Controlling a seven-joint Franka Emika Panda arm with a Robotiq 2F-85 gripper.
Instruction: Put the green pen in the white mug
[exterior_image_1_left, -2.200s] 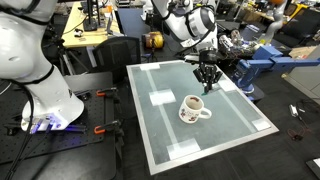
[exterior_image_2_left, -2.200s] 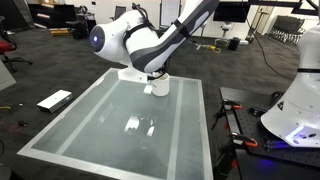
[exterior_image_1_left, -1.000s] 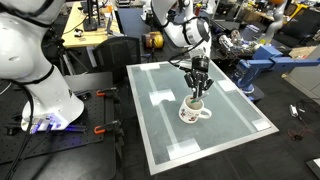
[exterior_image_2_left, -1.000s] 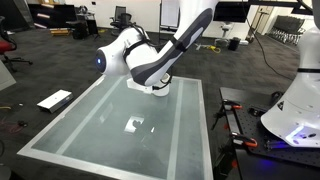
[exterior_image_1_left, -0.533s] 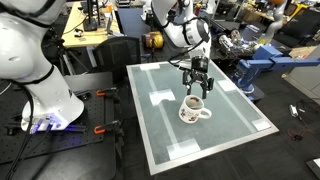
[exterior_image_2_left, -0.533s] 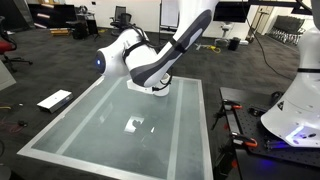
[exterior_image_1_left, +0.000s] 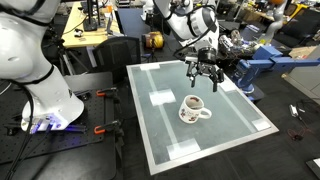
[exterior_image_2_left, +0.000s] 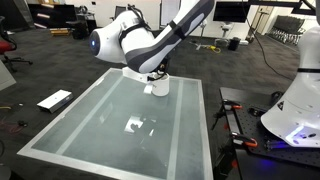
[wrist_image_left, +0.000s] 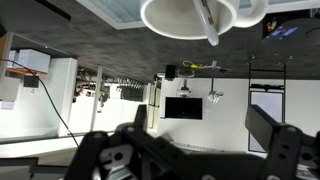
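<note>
The white mug (exterior_image_1_left: 193, 109) stands near the middle of the glass table, its handle pointing right. In the wrist view, which is upside down, the white mug (wrist_image_left: 175, 17) fills the top edge and the green pen (wrist_image_left: 207, 22) leans inside it, one end over the rim. My gripper (exterior_image_1_left: 203, 76) hangs open above and slightly behind the mug, holding nothing. Its dark fingers (wrist_image_left: 268, 128) frame the lower wrist view, and the gripper (wrist_image_left: 200, 128) is clear of the mug. In an exterior view the arm hides the top of the mug (exterior_image_2_left: 158, 89).
The glass table (exterior_image_1_left: 235, 118) has a white frame and taped corner patches. A second white robot base (exterior_image_1_left: 40, 95) stands beside it, with blue equipment (exterior_image_1_left: 255, 68) at the far edge. A flat white box (exterior_image_2_left: 54, 100) lies on the floor.
The gripper has opened and risen away from the mug, moving back towards the far side. The pen stays in the mug.
</note>
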